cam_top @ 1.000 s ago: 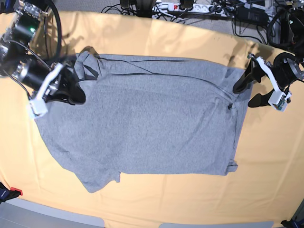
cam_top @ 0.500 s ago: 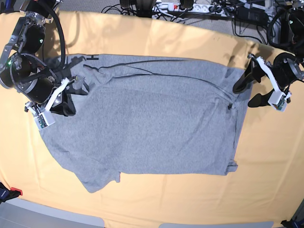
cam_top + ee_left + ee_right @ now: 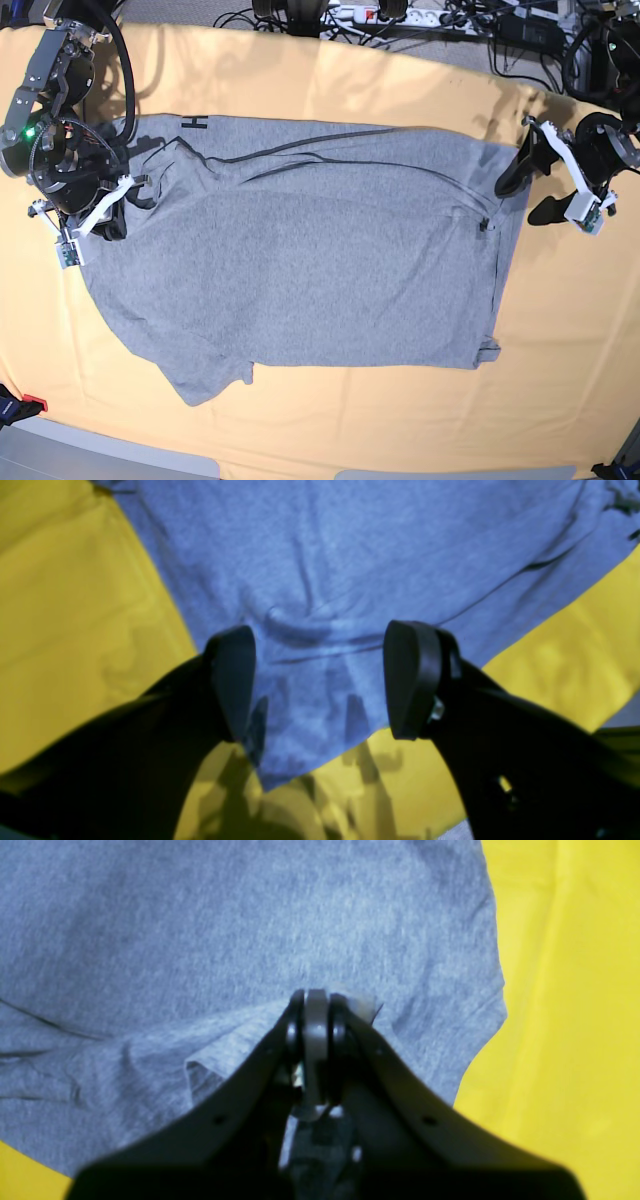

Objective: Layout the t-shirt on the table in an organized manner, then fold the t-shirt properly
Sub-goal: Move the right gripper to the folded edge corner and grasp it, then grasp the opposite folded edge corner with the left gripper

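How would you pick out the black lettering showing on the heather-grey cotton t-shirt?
On the pale yellow-orange cloth table, find the heather-grey cotton t-shirt and follow its far edge toward the right gripper. The black lettering sits there, the only print on plain fabric.

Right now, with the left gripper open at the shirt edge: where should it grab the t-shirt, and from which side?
Probably the corner of the t-shirt lying between the open left gripper, whose jaws straddle it. Come straight down from above: the cloth there lies flat on the table, so only a top-down pinch at the hem seems workable. The right gripper is shut on the opposite edge.
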`<state>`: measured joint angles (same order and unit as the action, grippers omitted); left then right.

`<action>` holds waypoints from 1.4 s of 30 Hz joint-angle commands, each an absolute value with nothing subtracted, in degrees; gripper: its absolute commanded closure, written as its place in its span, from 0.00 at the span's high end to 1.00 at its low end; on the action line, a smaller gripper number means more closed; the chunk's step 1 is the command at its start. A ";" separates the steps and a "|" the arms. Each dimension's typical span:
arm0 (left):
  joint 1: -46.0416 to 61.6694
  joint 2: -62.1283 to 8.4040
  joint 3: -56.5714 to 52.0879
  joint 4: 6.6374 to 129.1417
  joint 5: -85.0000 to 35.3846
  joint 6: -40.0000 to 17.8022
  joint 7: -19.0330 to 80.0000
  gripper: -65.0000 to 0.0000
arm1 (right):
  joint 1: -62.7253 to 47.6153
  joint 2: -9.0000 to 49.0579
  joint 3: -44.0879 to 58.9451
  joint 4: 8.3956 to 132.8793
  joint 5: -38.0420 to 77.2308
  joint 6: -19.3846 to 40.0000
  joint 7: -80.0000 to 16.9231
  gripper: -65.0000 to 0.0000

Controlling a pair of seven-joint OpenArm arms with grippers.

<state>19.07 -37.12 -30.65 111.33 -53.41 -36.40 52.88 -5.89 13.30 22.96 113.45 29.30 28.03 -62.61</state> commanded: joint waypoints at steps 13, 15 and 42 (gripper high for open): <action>18.65 -38.06 -31.09 112.01 -51.35 -33.36 51.20 0.63 | -5.10 13.85 23.24 114.17 23.55 20.78 -61.06 0.53; 18.35 -38.09 -31.22 112.01 -49.78 -33.12 51.03 0.63 | -4.89 14.22 23.24 114.41 23.88 22.22 -61.60 0.53; 18.26 -38.06 -32.32 112.01 -50.00 -31.20 51.18 0.63 | -28.58 11.09 39.88 117.56 42.52 22.90 -62.02 0.53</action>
<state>18.57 -37.01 -31.62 111.33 -49.04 -31.44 52.51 -28.73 10.15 39.48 116.51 41.67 22.70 -63.59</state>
